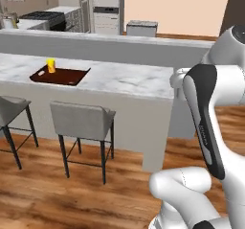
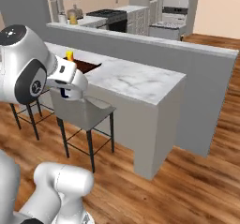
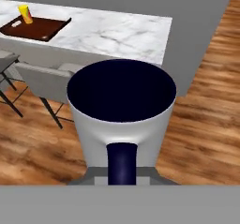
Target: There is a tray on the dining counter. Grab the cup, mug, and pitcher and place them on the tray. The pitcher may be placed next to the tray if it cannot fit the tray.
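Observation:
In the hand view a dark navy mug (image 3: 121, 94) with a pale outer wall sits right in front of the camera, handle toward me, and my gripper is shut on it. The hand (image 2: 66, 91) hangs over the wooden floor, short of the dining counter (image 1: 125, 81) and beside a stool. Further left on the counter lies the reddish-brown tray (image 1: 62, 76), which I also see as the tray (image 3: 40, 28) and the tray (image 2: 89, 66). At the tray's far left end the yellow cup (image 1: 50, 65) stands upright, the same cup (image 3: 26, 13) and cup (image 2: 69, 56). The pitcher is out of view.
Two grey stools (image 1: 83, 120) stand along the counter's near side. A grey half wall (image 1: 119, 46) runs behind the counter, with the stove (image 1: 45, 18) and cabinets beyond. The counter's right end (image 2: 157, 124) meets open wooden floor (image 2: 187, 185).

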Controlling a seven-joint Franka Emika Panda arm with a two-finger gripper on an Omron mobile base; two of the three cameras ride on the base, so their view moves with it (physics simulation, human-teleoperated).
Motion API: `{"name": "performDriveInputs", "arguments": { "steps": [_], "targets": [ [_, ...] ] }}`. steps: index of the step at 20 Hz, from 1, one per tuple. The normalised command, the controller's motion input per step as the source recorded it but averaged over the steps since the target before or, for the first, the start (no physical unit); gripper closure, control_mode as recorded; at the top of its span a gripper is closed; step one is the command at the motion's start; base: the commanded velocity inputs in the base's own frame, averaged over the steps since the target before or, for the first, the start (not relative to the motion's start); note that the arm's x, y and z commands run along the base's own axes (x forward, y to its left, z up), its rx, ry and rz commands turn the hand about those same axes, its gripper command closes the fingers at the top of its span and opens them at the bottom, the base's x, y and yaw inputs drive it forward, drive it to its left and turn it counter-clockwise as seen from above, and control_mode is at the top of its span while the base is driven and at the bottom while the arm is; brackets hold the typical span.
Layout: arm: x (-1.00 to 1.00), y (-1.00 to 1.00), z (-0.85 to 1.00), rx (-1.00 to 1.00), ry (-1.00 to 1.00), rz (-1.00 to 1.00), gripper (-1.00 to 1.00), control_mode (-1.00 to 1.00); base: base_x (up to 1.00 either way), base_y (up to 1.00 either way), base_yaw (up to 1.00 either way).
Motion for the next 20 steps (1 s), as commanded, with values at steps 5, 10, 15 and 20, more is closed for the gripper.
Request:
{"name": "performDriveInputs", "arguments": {
  "steps": [5,10,15,20],
  "targets": [
    [0.0,0.0,0.0,0.0,0.0,0.0,1.0,1.0,0.27,1.0,-0.43],
    [0.0,0.0,0.0,0.0,0.0,0.0,1.0,1.0,0.35,1.0,-0.43],
    [0.0,0.0,0.0,0.0,0.0,0.0,1.0,1.0,0.42,1.0,-0.4],
    [0.0,0.0,0.0,0.0,0.0,0.0,1.0,1.0,0.46,1.0,-0.39]
  ]
}}
